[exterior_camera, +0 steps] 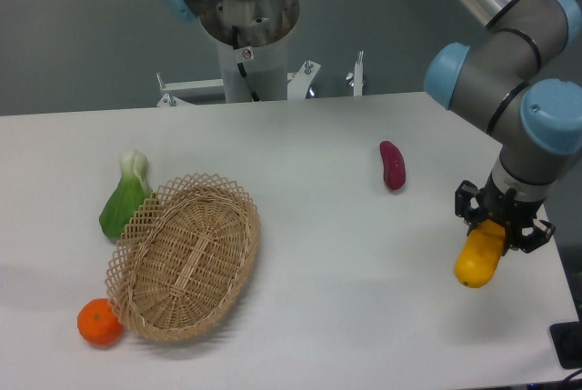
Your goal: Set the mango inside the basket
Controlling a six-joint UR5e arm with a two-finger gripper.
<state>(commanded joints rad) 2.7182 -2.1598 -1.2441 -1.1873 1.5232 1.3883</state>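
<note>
At the right side of the table, the yellow-orange mango [478, 261] sits between the black fingers of my gripper [500, 226], which is shut on its upper end. The fruit's lower end does not touch the table. The basket [185, 255], a light tan woven oval with a lattice rim, lies far to the left near the front, with nothing inside it.
A dark purple-red oblong vegetable [393, 165] lies between the gripper and the basket, further back. A green leafy vegetable [125, 195] touches the basket's back left rim. A small orange citrus [99, 322] sits at its front left. The table's right edge [566, 281] is close to the gripper.
</note>
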